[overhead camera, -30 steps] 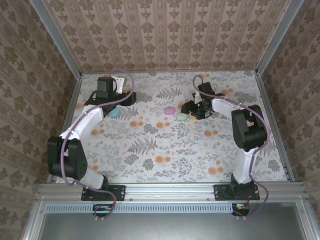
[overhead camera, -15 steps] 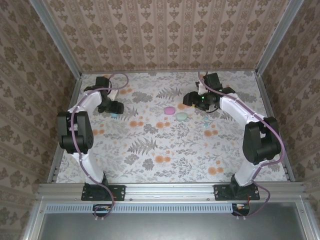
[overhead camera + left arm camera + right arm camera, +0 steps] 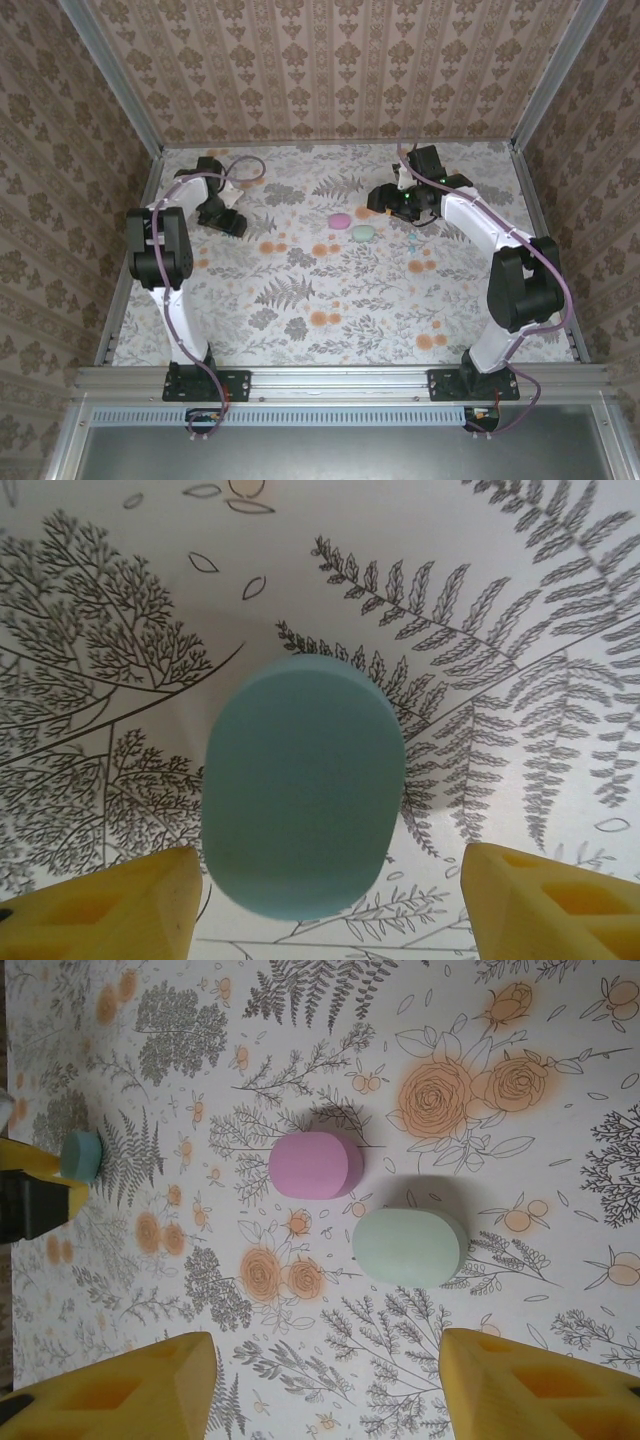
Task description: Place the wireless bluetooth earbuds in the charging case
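Straddling the teal case (image 3: 303, 785) on the table (image 3: 520, 600), left gripper (image 3: 330, 890) has jaws spread, not touching it. Right gripper (image 3: 330, 1380) is spread too, empty. Can't make out earbuds. An off-centre squeeze could squirt the case sideways.

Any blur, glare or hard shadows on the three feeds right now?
Left wrist: teal case close up, its near edge slightly soft, faint shadow around it. Right wrist: sharp, pink case and mint case throw soft shadows. Top external: even light, no glare, everything looks tiny.
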Robot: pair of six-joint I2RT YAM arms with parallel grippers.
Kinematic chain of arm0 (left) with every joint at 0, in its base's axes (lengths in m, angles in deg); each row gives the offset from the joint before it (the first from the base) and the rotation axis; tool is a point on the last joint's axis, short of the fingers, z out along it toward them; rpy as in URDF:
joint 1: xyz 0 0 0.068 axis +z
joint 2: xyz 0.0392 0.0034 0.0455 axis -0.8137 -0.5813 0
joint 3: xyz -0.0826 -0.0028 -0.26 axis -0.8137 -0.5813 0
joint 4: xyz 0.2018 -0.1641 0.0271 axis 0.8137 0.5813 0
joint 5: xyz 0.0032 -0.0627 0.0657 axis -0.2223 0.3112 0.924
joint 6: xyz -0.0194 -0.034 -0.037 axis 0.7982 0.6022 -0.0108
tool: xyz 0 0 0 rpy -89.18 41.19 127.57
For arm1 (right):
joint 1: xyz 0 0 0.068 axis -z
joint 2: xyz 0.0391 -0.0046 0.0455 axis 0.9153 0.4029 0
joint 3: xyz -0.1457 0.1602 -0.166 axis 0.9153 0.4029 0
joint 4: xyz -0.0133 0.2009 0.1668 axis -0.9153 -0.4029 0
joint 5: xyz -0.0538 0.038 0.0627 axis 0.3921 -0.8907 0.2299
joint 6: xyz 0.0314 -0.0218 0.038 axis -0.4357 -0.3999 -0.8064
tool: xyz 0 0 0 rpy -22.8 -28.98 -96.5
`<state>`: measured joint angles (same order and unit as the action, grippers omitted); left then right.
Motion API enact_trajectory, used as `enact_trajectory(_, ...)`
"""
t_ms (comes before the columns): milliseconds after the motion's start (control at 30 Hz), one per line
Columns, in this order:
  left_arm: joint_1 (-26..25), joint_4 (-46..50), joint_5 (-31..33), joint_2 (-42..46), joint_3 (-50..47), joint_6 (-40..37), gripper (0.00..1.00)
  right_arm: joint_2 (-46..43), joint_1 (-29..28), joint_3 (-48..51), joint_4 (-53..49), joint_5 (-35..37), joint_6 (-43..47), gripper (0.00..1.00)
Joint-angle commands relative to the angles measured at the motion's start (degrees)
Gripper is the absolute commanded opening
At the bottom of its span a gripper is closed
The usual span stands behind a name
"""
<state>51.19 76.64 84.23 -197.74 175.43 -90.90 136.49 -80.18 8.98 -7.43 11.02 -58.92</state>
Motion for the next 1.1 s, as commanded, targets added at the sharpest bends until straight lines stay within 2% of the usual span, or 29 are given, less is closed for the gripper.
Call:
enact_trajectory(0, 0.43, -0.86, 0.60, -0.72, 1.72, -2.37, 0.67, -2.74, -0.39, 0.06, -1.43, 0.79, -0.28, 0.63)
enact_trajectory(500, 0.42, -2.03, 0.30, -2.55, 1.52, -4.43, 0.56, -2.88, -0.39, 0.08, -1.39, 0.46, -1.16, 0.63)
enact_trajectory(667, 0.08, -2.62, -1.17, -0.57, 0.26, -5.32, 0.40, -2.62, -0.39, 0.02, -1.32, -0.06, -1.65, 0.63)
enact_trajectory(800, -1.55, -3.16, -2.96, 3.41, -1.49, -6.69, 0.38, -2.53, -0.28, -0.11, -0.64, -1.76, -2.56, 0.63)
enact_trajectory(933, -4.99, -1.84, -10.32, 10.21, -3.08, -10.19, 0.38, -2.26, 0.14, -0.79, 0.55, -5.21, -4.00, 0.63)
enact_trajectory(1067, -9.47, -1.74, -22.19, 17.40, -4.25, -15.02, 0.36, -2.15, 0.74, -1.91, 2.60, -10.10, -5.92, 0.62)
